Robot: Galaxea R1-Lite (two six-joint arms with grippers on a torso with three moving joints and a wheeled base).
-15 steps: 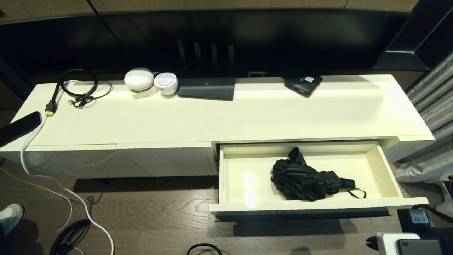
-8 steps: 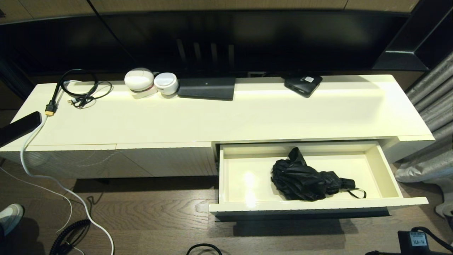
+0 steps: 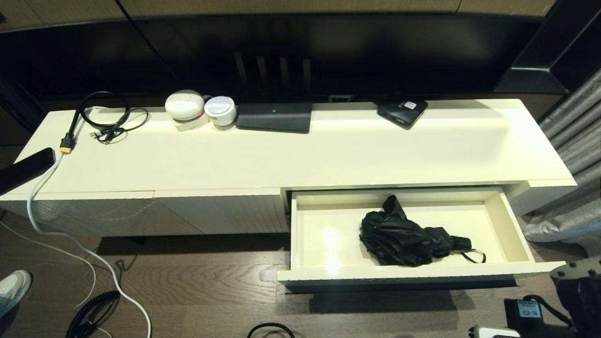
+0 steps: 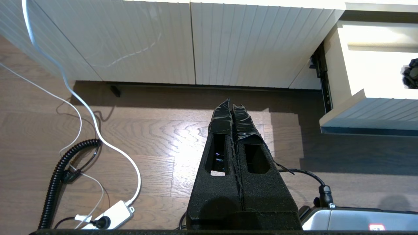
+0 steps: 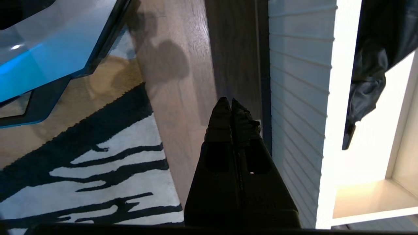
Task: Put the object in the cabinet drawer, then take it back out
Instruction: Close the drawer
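Setting: dark wood floor (image 3: 197, 281) in front of you, with a long glossy cream-white cabinet worktop (image 3: 328, 155) under a dark screen.

Far left: a black coiled cable with a yellow-tipped plug (image 3: 101, 117) lies on the worktop, and a white cord (image 3: 70, 234) trails off it to the floor; both look like plain clutter, well apart from the job.

Left arm: your left end effector (image 4: 231, 106) hangs above the floor in front of the ribbed cream panels (image 4: 196, 42), fingers pressed together on nothing. It seems parked.

Back row: two white rounded gadgets (image 3: 199, 107), a flat dark grey slab (image 3: 274, 117) and a small flat black box with a white label (image 3: 403, 111) sit along the rear edge, none of them yours to move.

Drawer: the wide shallow cream-white drawer (image 3: 324, 237) stands pulled fully out, so its inside is open from above.

Contents: the compact black folding umbrella (image 3: 406, 237) lies inside, right of centre, its handle and thin loop pointing right. Nothing else is in there.

Right arm: your right end effector (image 5: 231, 106) is low, just outside the drawer's ribbed front, fingers together and empty.

Stage: the umbrella is in; you likely have the closing of the drawer left.
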